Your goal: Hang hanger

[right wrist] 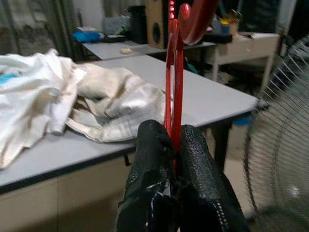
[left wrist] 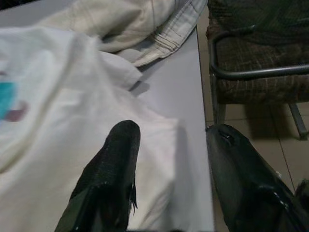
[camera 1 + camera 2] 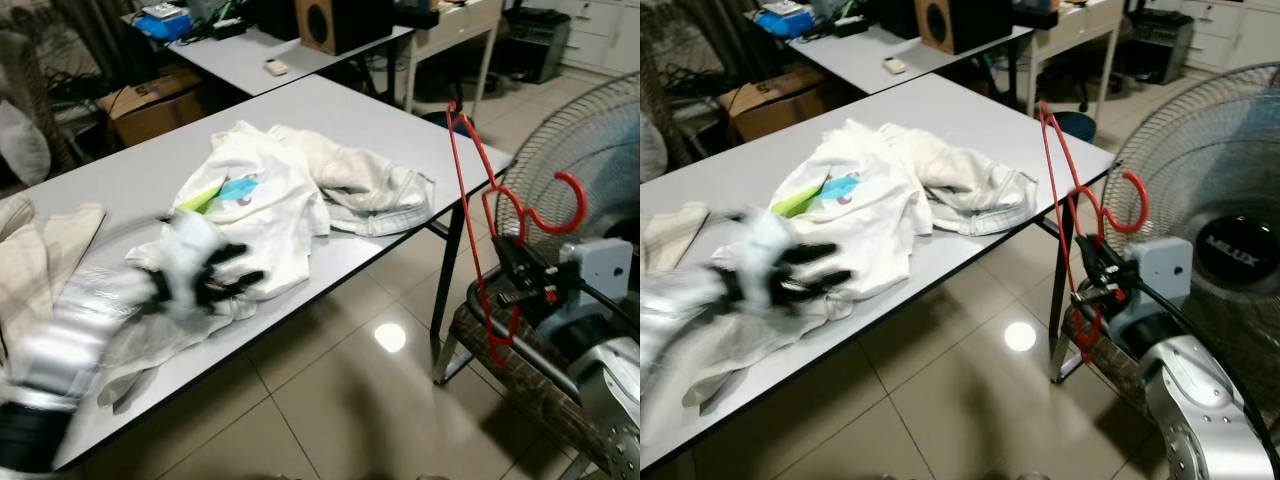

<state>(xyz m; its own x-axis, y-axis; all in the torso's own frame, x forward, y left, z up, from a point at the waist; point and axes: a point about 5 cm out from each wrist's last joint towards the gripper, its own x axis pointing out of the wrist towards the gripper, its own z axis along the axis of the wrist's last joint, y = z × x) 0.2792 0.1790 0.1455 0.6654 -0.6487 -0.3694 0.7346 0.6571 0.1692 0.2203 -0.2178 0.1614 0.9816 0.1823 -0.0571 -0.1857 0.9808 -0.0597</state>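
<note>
A red wire hanger [image 3: 487, 215] stands upright beside the table's right end, with my right gripper [image 3: 522, 282] shut on it near the hook. In the right wrist view the red wire [image 1: 174, 87] runs up between the two black fingers [image 1: 152, 145]. My left gripper [image 3: 240, 275] is blurred and hovers over a white T-shirt [image 3: 255, 205] with a teal and green print, lying crumpled on the grey table [image 3: 130, 175]. In the left wrist view its fingers [image 2: 116, 159] stand apart over the white cloth [image 2: 58, 121], holding nothing.
A cream striped garment [image 3: 375, 190] lies by the T-shirt, and another beige cloth [image 3: 40, 250] lies at the table's left. A standing fan [image 3: 590, 160] and a woven chair [image 3: 520, 365] stand at the right. A second table [image 3: 260, 50] with a speaker stands behind.
</note>
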